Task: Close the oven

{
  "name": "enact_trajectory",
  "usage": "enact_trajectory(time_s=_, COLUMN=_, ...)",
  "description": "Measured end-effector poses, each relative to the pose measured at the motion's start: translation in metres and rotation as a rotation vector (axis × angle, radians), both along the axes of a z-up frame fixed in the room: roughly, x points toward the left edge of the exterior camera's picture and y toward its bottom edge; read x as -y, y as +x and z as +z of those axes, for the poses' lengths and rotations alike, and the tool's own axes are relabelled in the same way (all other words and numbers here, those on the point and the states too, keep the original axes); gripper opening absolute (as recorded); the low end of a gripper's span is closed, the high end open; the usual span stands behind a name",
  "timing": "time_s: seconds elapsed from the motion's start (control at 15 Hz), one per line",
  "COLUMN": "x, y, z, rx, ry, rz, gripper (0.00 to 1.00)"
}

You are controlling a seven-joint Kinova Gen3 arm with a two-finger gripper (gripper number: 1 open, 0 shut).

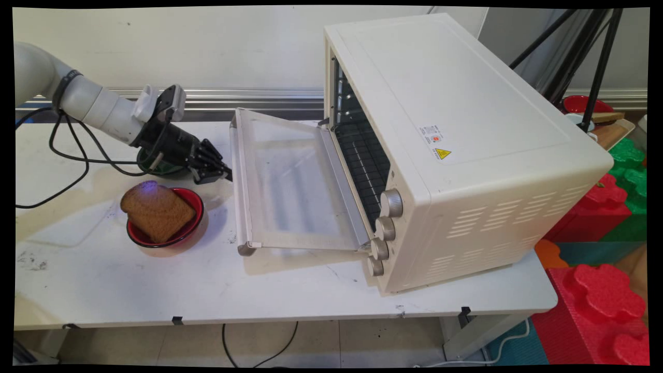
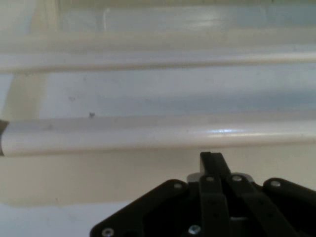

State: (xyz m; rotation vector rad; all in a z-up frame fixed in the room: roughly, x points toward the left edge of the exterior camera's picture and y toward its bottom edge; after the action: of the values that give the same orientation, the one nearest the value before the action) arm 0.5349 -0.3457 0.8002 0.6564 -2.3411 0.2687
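Main view: my pincer (image 1: pixel 224 173) clenched, empty, tips just beside handle (image 1: pixel 235 171) of open toaster oven door (image 1: pixel 290 181). Bread slice (image 1: pixel 156 210) in red bowl (image 1: pixel 194 199) near, below arm. Risk I see: nudge forward shoves door; low swing clips bowl, tips bread onto table (image 1: pixel 155 290).

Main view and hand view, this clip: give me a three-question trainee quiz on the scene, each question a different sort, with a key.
1. True or false: the oven door hangs open.
2. What lies in the red bowl? A) an apple B) a slice of toast C) a spoon
3. Fill in: the pincer is next to the door's ____.

Key: 1 true. 2 B. 3 handle; the pincer's fingers look pressed together in the hand view.
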Motion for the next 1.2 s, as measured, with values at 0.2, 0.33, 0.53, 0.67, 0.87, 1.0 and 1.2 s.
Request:
enact_trajectory(time_s=0.2, x=0.003, y=-0.001, z=0.001, rx=-0.022, ry=-0.028, rz=-0.006, gripper=0.00)
enact_trajectory(time_s=0.33, x=0.004, y=-0.002, z=0.003, rx=-0.041, ry=-0.048, rz=-0.008, gripper=0.00)
enact_trajectory(time_s=0.53, x=0.005, y=-0.001, z=0.009, rx=-0.079, ry=-0.084, rz=-0.013, gripper=0.00)
enact_trajectory(time_s=0.67, x=0.006, y=-0.002, z=0.013, rx=-0.100, ry=-0.103, rz=-0.016, gripper=0.00)
enact_trajectory(time_s=0.87, x=0.010, y=-0.005, z=0.022, rx=-0.135, ry=-0.134, rz=-0.021, gripper=0.00)
enact_trajectory(time_s=1.0, x=0.014, y=-0.008, z=0.027, rx=-0.156, ry=-0.154, rz=-0.023, gripper=0.00)
enact_trajectory(time_s=1.2, x=0.022, y=-0.015, z=0.033, rx=-0.184, ry=-0.180, rz=-0.026, gripper=0.00)
